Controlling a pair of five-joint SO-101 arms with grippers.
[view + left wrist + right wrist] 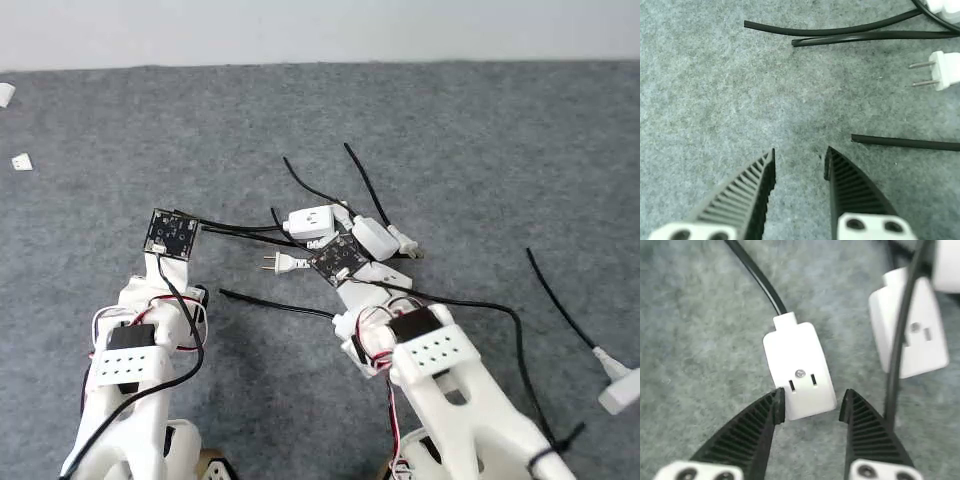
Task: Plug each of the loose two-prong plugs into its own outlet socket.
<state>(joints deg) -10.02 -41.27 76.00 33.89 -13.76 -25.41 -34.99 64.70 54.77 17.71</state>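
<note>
My right gripper is open, and its fingertips straddle the near end of a white outlet socket lying slots-up on the carpet. A second white socket lies just beside it, with a black cable across it. From above, both sockets sit just ahead of the right arm. A loose two-prong plug lies between the arms with its prongs towards the left arm. My left gripper hangs open over bare carpet, short of that plug, holding nothing.
Black cables run across the grey carpet around the sockets and both arms. Another white plug lies right of the sockets. A further white connector lies on its cable at the far right edge. White scraps lie at far left.
</note>
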